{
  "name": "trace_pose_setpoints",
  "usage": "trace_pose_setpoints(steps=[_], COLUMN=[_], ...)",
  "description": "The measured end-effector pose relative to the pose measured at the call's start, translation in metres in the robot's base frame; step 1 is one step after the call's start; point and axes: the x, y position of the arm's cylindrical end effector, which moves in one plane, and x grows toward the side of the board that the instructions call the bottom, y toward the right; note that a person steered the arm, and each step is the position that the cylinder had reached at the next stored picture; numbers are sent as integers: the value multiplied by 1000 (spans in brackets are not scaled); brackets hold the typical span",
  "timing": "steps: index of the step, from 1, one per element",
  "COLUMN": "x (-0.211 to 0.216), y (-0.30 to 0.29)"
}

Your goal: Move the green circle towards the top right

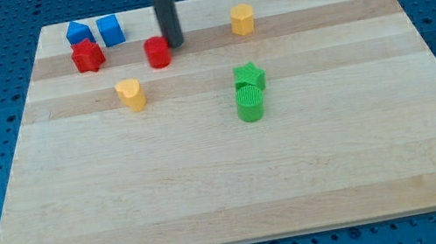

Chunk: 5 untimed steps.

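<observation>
While my tip (pixel 175 43) touches the red cylinder (pixel 158 52) — holding nothing | blocks: two each of red, blue, yellow, green

Pale, matt wooden surface (pixel 228 182) with visible grain; ribbed plastic-looking green circle (pixel 250 103); my tip (pixel 175 44) on a dark matt rod.

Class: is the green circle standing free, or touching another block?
Touching, it seems. The green circle sits against the green star with no visible gap. My tip is beside the red cylinder.
</observation>
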Motion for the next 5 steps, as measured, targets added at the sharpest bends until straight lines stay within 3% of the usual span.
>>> trace_pose_setpoints(steps=[1, 2, 4, 5], x=[19, 67, 159, 134], y=[-18, -11, 47, 105])
